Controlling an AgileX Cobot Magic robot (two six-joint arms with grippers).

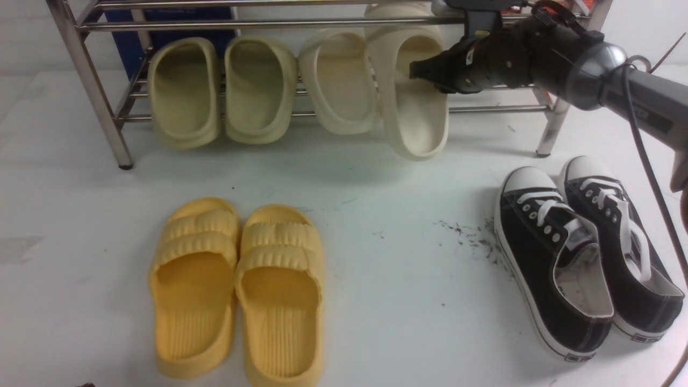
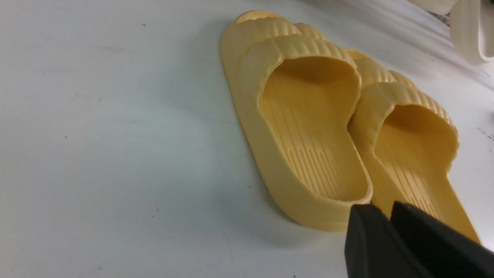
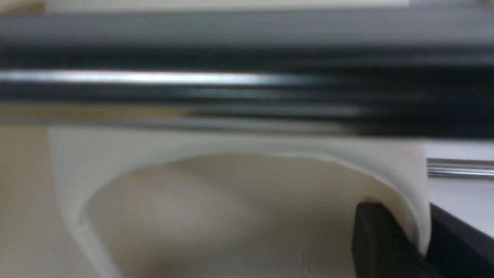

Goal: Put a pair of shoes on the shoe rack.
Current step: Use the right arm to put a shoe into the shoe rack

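The front and right wrist views are showing the right fingers [image 3: 370, 239] pinching the smooth cream slipper's [image 3: 231, 154] strap; the left fingers [image 2: 389, 227] are hovering nearly clenched, empty.

Other shoes lying around

Two yellow slippers [image 1: 236, 290] with bumpy straps sit side by side on the white table [image 1: 387, 269], touching each other. Two black sneakers [image 1: 586, 258] with white laces and white toes sit side by side further right, well apart from the yellow ones. Little dark crumbs [image 1: 473, 239] lie just beside the sneakers. Two greenish-beige slippers [image 1: 223, 91] lean on metal bars, with something blue [image 1: 177, 32] behind them.
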